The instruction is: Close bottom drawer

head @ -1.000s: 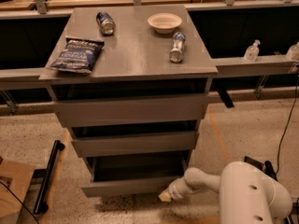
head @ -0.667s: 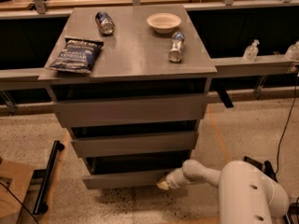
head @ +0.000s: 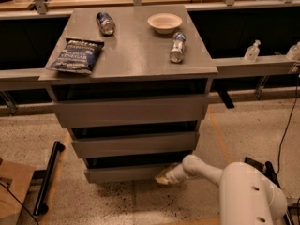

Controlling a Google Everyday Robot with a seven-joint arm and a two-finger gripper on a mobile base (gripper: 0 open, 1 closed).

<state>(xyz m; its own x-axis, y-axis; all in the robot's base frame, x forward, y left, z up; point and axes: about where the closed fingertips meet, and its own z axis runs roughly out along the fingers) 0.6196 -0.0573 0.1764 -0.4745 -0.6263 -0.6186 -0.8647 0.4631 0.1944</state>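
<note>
Tool (head: 165, 175) sits low, tip against the bottom drawer (head: 124, 173) front, toward that panel's camera-right end. I cannot tell whether the tool is open or closed. The drawer lies straight ahead of the tool. Its front runs crosswise to the push line, with most of it off to camera-left. Arm (head: 201, 165) reaches down and forward, forearm roughly level. My read: the drawer is nearly in, and off-centre contact may skew it.
</note>
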